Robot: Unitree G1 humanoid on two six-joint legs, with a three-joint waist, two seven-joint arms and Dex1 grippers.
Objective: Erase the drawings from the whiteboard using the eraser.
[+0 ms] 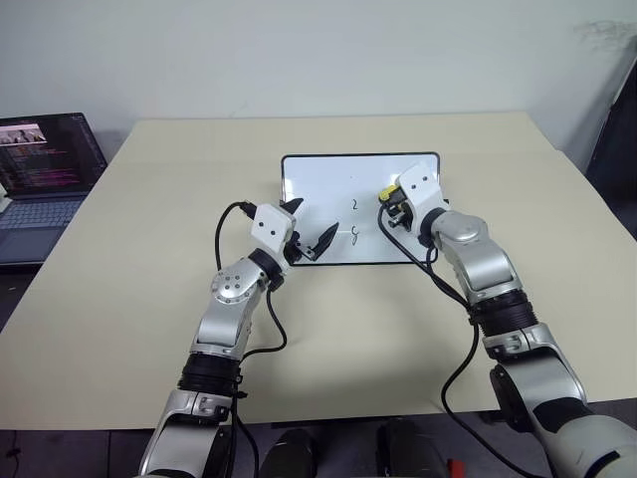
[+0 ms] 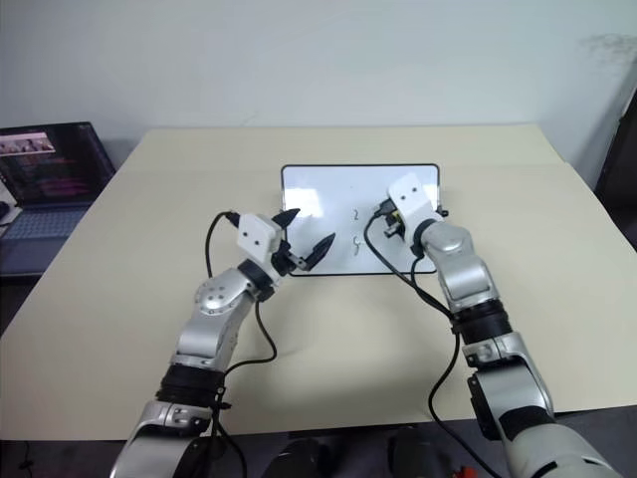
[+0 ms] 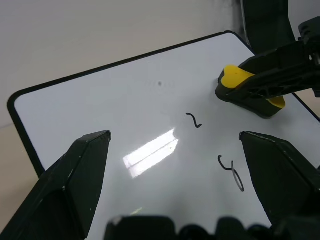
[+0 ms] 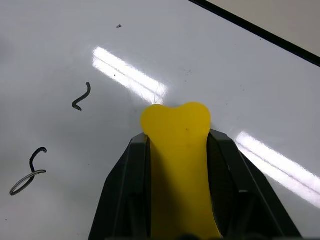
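- Head views: whiteboard [image 1: 328,174] lay flat mid-surface [image 1: 149,299], laptop [image 1: 45,184] off to robot's left. Right pincer [image 1: 386,202] sat over board's right part, clamped on yellow eraser [image 1: 385,192]. Left pincer [image 1: 307,231] hovered at board's near-left edge, fingers apart, holding nothing.
- Left wrist view: two drawings [image 3: 194,120] visible w/ faint smudge above; eraser just beside upper squiggle, not on it.
- Right wrist view: eraser [image 4: 177,150] gripped between both fingers, tip at or just above the glossy board; squiggles [image 4: 81,97] off to one side, untouched.
- Step, as I judge: mid-erase, approx two marks left. Next: press eraser down, sweep across toward squiggles; left pincer may need to steady board vs sliding.
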